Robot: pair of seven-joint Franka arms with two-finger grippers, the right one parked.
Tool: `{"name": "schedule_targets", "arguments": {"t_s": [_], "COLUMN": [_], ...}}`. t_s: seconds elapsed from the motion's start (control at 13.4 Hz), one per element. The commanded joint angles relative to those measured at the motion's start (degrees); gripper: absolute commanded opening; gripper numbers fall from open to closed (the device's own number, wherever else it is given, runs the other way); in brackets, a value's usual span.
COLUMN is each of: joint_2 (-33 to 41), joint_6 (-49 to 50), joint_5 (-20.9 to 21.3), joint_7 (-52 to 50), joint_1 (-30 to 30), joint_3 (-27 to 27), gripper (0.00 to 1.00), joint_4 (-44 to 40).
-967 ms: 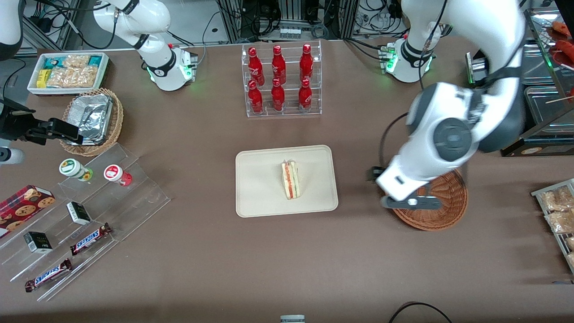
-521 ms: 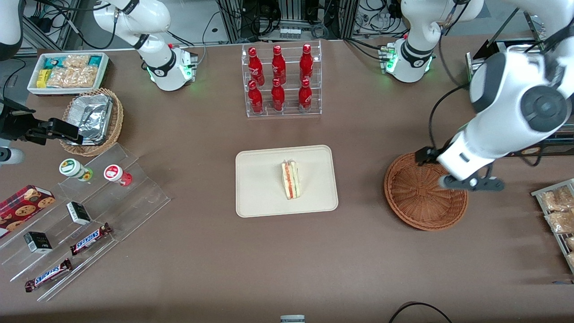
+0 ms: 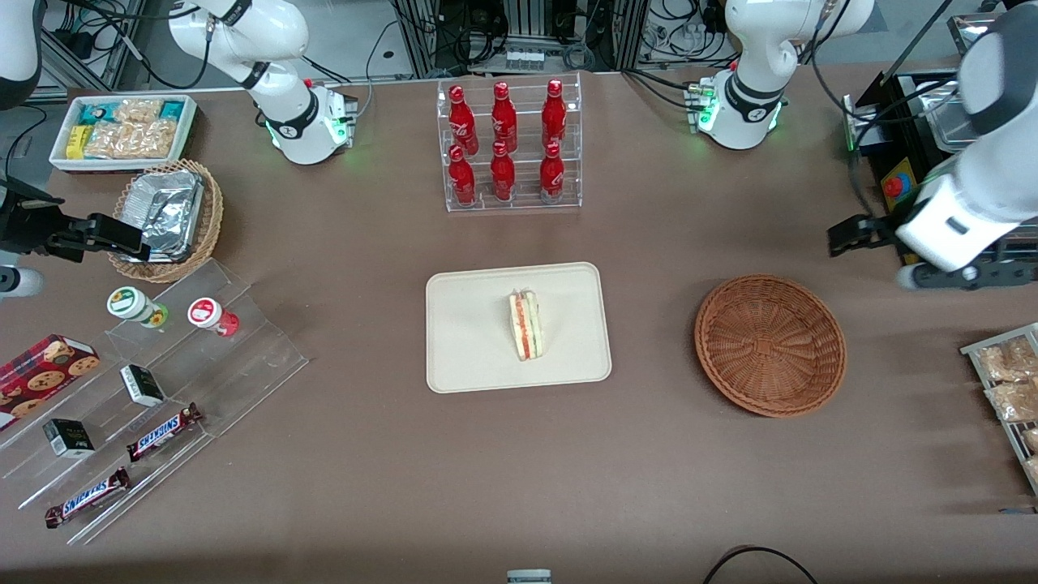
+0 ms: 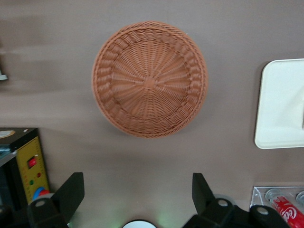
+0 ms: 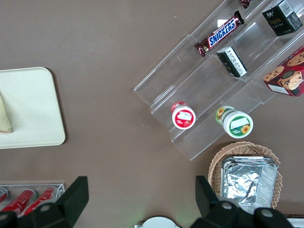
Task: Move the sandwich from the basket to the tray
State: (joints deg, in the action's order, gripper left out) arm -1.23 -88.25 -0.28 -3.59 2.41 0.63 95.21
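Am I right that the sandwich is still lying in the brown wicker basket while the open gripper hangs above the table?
Not quite. The front view shows the sandwich on the tray; the basket holds nothing. The gripper is open, above the table.

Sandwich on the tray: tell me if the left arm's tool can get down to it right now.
Probably yes. The sandwich lies uncovered on the tray, nothing above it. The tool, fingers open, hangs above the table near the basket, toward the working arm's end.

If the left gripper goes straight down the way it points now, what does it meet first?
Probably bare table. The left gripper, fingers open and holding nothing, points down beside the empty basket, not over it. Depth is hard to judge.
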Motion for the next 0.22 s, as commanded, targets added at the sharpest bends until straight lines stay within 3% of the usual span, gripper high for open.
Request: {"name": "schedule_targets", "arguments": {"t_s": [0.0,0.15], "joint_2": [2.02,1.93], "joint_6": [2.45,5.18], "joint_5": [0.11,0.11], "joint_7": [1.31,1.48], "joint_1": [-0.56,-0.56], "joint_3": [-0.28,-0.28], "gripper": [1.0,1.0], "joint_4": [-0.97,-3.35]}}
